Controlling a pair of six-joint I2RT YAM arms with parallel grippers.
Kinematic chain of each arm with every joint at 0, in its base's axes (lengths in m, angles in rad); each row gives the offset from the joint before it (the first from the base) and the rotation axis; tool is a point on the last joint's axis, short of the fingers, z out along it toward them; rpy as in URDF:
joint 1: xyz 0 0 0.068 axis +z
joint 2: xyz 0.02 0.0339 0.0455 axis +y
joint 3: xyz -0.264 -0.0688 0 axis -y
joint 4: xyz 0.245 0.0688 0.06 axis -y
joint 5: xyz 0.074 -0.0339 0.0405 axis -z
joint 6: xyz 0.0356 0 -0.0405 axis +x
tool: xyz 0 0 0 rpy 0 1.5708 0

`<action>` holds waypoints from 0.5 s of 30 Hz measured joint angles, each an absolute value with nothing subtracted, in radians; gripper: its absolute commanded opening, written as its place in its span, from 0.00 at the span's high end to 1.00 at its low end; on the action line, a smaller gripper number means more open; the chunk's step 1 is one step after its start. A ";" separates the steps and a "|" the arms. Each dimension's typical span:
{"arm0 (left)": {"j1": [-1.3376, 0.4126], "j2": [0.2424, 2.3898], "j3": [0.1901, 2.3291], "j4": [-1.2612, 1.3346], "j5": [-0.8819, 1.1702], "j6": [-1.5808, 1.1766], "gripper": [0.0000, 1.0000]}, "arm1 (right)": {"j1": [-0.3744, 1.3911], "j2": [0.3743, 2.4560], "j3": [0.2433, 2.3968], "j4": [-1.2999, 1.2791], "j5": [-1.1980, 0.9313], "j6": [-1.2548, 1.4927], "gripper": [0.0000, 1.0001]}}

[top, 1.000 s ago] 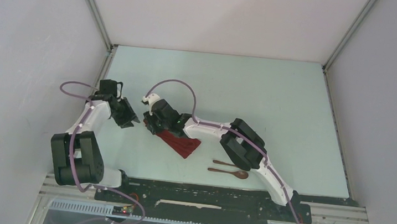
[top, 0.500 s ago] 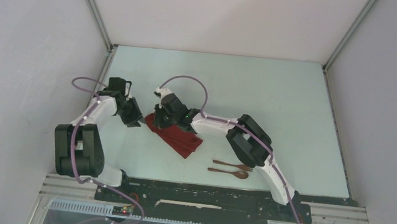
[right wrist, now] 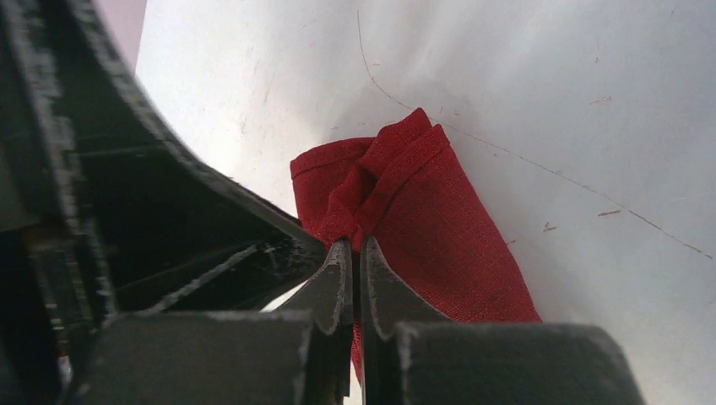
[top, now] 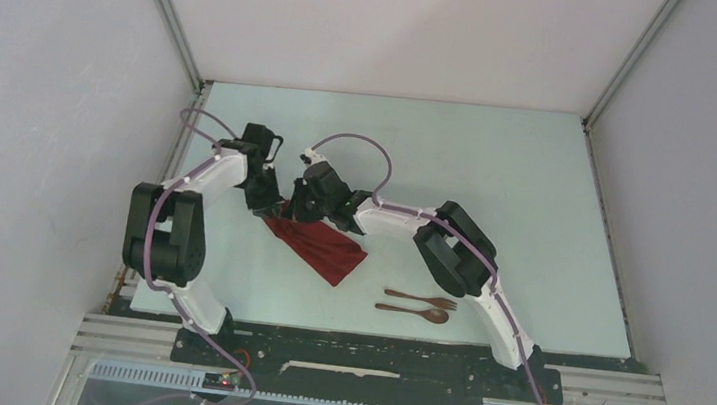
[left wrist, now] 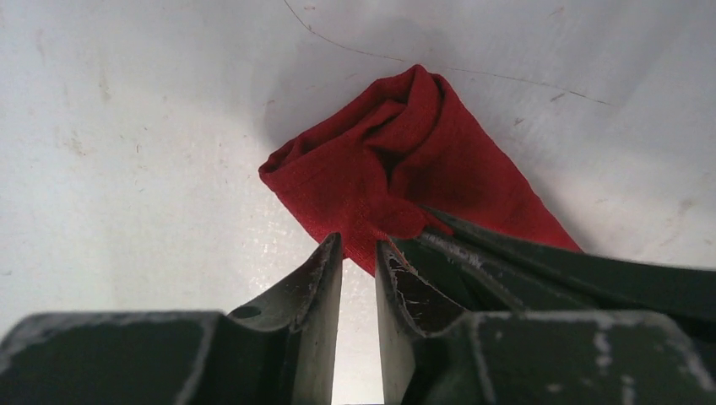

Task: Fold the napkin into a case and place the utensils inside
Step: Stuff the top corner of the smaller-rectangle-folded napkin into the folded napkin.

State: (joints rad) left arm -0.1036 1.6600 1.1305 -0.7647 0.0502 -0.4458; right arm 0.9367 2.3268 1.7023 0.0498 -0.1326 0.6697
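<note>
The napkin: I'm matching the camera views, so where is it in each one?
Top external: napkin left of centre, up-left of the utensils.
Left wrist: napkin upper centre, beyond the left gripper.
Right wrist: napkin centre.
Shared landmark: right gripper pinching its bunched end.

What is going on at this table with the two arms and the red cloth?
The right gripper is pinching a fold at one end of the dark red cloth napkin, which lies folded into a strip. The left gripper, jaws slightly apart, sits at the same end. The dark brown wooden fork and spoon lie nearby, not yet inside.
</note>
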 measured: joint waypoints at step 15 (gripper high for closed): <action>-0.208 1.798 1.236 -0.865 -0.145 -0.416 0.73 | 0.941 2.327 1.702 0.049 -0.129 0.688 1.00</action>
State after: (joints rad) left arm -0.2077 1.7981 1.2358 -0.8654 -0.1452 -0.4160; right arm 0.9405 2.3268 1.7023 0.0494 -0.1291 0.6880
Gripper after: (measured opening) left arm 0.289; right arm 0.017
